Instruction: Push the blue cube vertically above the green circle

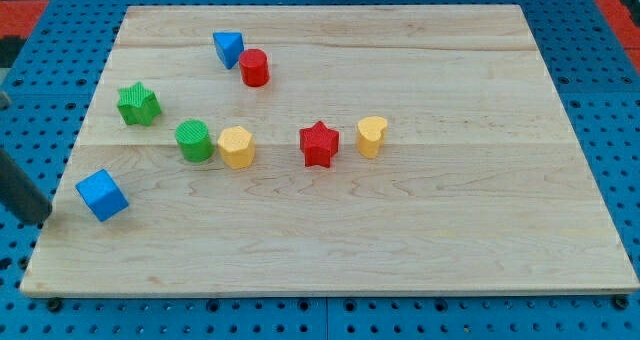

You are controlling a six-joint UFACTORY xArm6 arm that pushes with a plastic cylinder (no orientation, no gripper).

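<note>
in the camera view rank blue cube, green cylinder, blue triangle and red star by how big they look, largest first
1. blue cube, largest, though it sits nearest the view's bottom, so nearness may inflate it
2. red star and green cylinder, too alike to rank
3. blue triangle, smallest, farthest up the view

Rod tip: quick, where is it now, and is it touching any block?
My tip: no pincer, holding nothing; at the board's left edge, just left of the blue cube, a small gap between them.
</note>
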